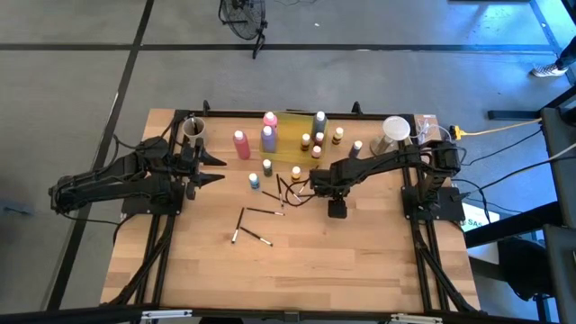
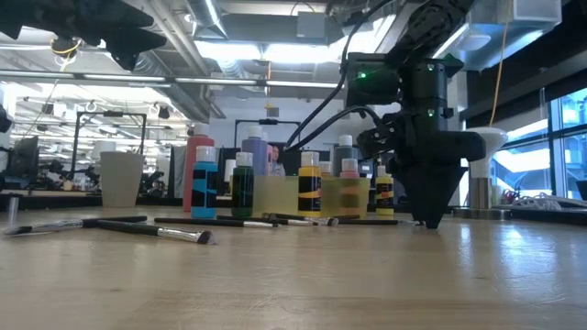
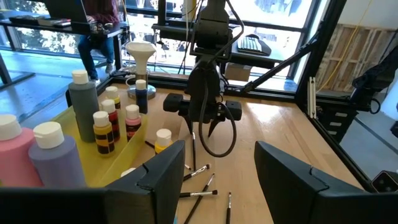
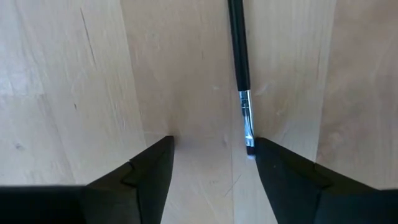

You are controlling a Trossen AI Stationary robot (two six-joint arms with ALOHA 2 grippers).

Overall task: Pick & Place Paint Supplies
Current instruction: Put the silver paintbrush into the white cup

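Observation:
My right gripper (image 1: 317, 183) points straight down at the table (image 1: 360, 252), open, its tips low over the wood (image 2: 429, 218). In the right wrist view a thin dark brush (image 4: 238, 56) lies on the wood with its bristle end just inside one finger of that gripper (image 4: 211, 146). More brushes (image 1: 259, 212) lie loose nearby. Pink (image 1: 240, 144) and purple (image 1: 268, 137) squeeze bottles stand upright, and a grey one (image 1: 319, 123) stands in the yellow tray (image 1: 290, 137). Small white-capped bottles (image 1: 267, 166) stand around. My left gripper (image 1: 219, 168) waits open at the left (image 3: 217, 183). My right gripper comes from above, pointing down, with one finger (image 4: 280, 171) right beside the brush's bristle tip (image 4: 249, 140). The brush lies flat on the wood, running away from the fingers. Whether the finger touches the tip, I cannot tell.
Pale cups stand at the far left (image 1: 193, 129) and far right (image 1: 396, 129) of the table. Small bottles (image 1: 318, 150) crowd the tray and the wood beside it. Three brushes (image 1: 252, 237) lie toward the near side, with bare wood (image 1: 360, 270) beyond them.

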